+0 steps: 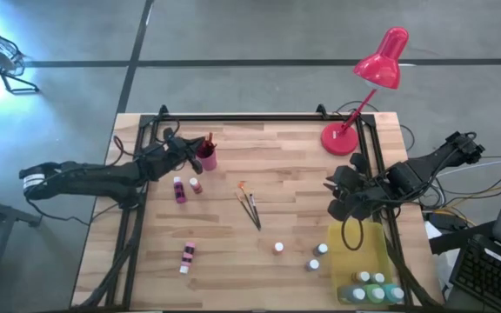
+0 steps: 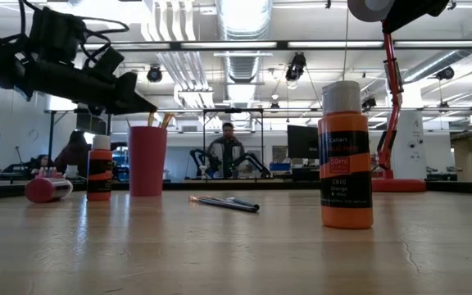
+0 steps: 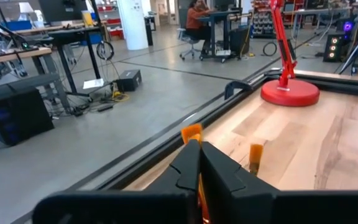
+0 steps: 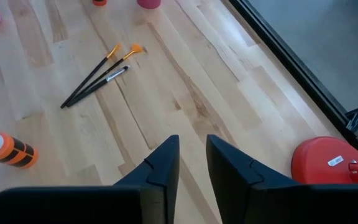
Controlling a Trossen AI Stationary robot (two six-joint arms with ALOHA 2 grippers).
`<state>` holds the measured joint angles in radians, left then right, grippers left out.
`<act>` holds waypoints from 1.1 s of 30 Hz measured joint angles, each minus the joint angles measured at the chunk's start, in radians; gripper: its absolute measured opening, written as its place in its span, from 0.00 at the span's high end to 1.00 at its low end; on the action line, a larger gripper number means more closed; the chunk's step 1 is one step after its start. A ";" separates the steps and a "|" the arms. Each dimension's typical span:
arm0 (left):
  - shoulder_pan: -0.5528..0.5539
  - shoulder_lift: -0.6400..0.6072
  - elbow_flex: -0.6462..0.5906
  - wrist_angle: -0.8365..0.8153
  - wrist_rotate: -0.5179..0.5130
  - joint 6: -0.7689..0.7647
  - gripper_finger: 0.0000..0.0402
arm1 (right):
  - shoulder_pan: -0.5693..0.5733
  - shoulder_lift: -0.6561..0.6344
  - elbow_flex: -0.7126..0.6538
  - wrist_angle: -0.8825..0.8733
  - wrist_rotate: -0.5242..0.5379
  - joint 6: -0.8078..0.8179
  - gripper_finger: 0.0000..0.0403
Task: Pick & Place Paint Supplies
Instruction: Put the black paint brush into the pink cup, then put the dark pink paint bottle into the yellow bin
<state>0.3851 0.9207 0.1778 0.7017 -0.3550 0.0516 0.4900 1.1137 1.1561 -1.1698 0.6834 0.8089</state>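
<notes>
At the left gripper (image 3: 199, 149): clenched on a thin brush (image 3: 191, 133), long axis near upright, orange tip poking up past the fingertips, handle running down between them. Just beside the jaws, a second brush (image 3: 255, 158), likewise tip up. Right below, the pink cup (image 1: 207, 158) with the brush ends poking out. A little short of the cup, toward the front edge: an orange bottle (image 1: 196, 185), upright, and a pink bottle (image 1: 179, 190) on its side. Close to the back rail here, so little room that way; bare wood toward the centre. Farther off, nearer the front edge, another pink bottle (image 1: 187, 255) lying flat.

At the right gripper (image 4: 192, 143): released, fingers a narrow gap apart, nothing between them, hovering over the table. Bare wood directly ahead of the jaws. Past that, the loose brushes (image 4: 95, 78) lying flat on a diagonal, handle ends bunched together, orange tips fanned apart and aimed away from the jaws toward the cup. Off to one side of them, a white-capped orange bottle (image 4: 5, 149), standing alone with open wood around it. On the jaws' other side, the red lamp (image 4: 328, 163) base and the side rail. Behind the jaws, toward the front edge, the yellow tray (image 1: 362, 248) with several capped bottles (image 1: 372, 291) clustered at its near end, and two small bottles (image 1: 318, 256) just outside its edge.
</notes>
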 joint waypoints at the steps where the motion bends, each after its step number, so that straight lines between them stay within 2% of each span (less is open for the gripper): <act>1: 0.000 0.000 0.002 -0.002 0.000 0.000 0.96 | 0.000 0.000 0.000 0.000 0.000 0.000 0.82; 6: 0.000 -0.002 0.030 -0.001 0.003 0.000 0.92 | 0.000 0.000 0.000 0.000 0.000 0.000 0.86; 11: 0.000 -0.002 0.060 -0.006 0.052 0.000 0.85 | 0.000 0.000 0.000 0.000 0.000 0.000 0.87; 17: 0.000 -0.003 0.095 -0.031 0.056 -0.010 0.76 | 0.000 0.000 0.000 0.000 -0.002 0.000 0.83; 22: 0.000 -0.006 0.192 -0.030 0.066 -0.015 0.73 | 0.000 0.000 0.000 0.000 -0.003 0.000 0.79; 24: -0.001 -0.006 0.243 -0.030 0.107 -0.031 0.73 | 0.000 0.000 0.000 0.000 -0.003 0.000 0.77; 28: -0.001 -0.006 0.361 -0.096 0.277 -0.044 0.73 | 0.000 0.000 0.000 0.000 -0.004 0.000 0.75; 33: -0.006 -0.005 0.557 -0.360 0.421 -0.053 0.73 | 0.000 0.000 0.000 0.000 -0.005 0.000 0.73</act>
<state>0.3787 0.9157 0.7347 0.3413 0.0663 -0.0017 0.4900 1.1137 1.1561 -1.1697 0.6788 0.8089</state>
